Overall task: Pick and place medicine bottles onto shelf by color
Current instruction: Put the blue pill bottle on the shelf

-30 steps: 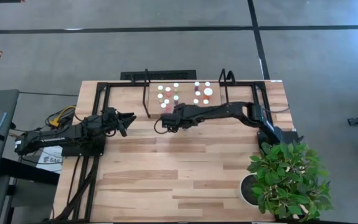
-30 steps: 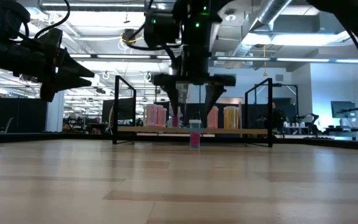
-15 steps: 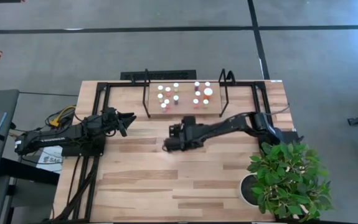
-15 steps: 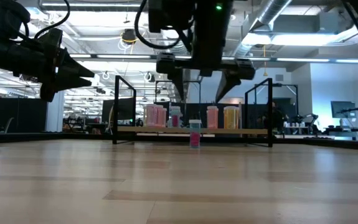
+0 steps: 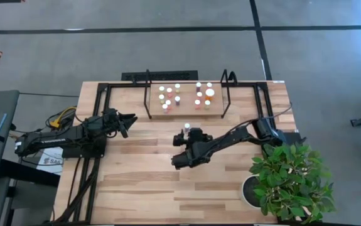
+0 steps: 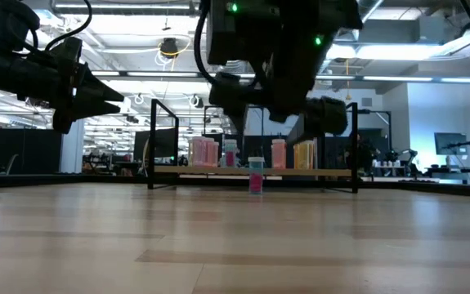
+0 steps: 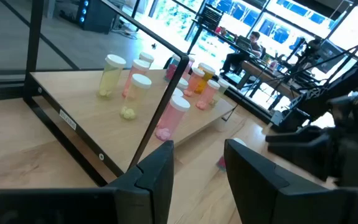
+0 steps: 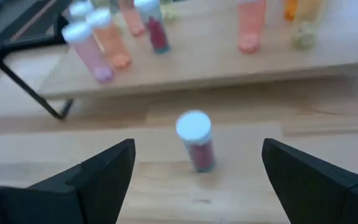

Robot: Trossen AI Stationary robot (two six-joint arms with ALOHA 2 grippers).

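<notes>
A small bottle with a white cap and dark pink contents stands upright on its base on the tabletop, just in front of the shelf; it also shows in the right wrist view as the bottle. Several more bottles stand on the shelf board. My right gripper hovers open over the table's middle, on the near side of the lone bottle and apart from it. My left gripper waits at the table's left, raised, with a narrow gap between its fingers and nothing in them.
A potted plant in a white pot fills the near right corner. The shelf's black hoops rise at both its ends. Black frame tubing runs along the table's far and left sides. Bare planks lie near the front.
My right gripper has drawn back from the shelf front toward the table's near edge, rising a little and rolling about its own axis, open throughout. The lone bottle has stayed standing where it was.
</notes>
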